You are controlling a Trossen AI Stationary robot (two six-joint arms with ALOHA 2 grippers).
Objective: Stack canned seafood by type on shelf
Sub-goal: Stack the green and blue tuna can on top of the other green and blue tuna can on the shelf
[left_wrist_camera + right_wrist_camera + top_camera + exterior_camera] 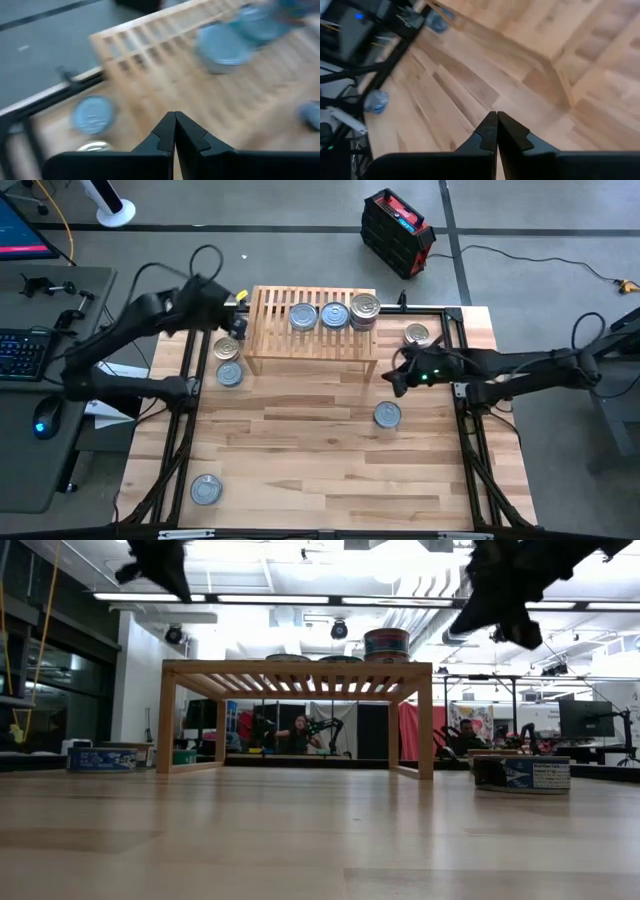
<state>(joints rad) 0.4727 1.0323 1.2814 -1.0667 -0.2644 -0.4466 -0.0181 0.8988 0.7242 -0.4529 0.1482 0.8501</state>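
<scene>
On the slatted top of the shelf (311, 330), which sits at the far middle of the table (320, 460), there are three spots of tins in a row: two single silvery-blue ones (304, 317) side by side, then a taller stack (365, 311) at the right end, right arm's side. The rest of the cans are scattered on the planks: a gold-lidded one (226, 348) and two blue-lidded ones (230, 374) just off the shelf's left end, another gold one (417, 335) near the far right corner, a blue one (387, 415) out in the open right of centre, and one more blue tin (206, 489) near the front left. The left gripper (174, 120) hangs up in the air by the shelf's left end, fingers pressed together with nothing between them. The right gripper (496, 121) is also up off the table just past the shelf's right leg, fingers pressed together too, nothing in it. In the low view you can see people sitting way back in the room behind the shelf.
</scene>
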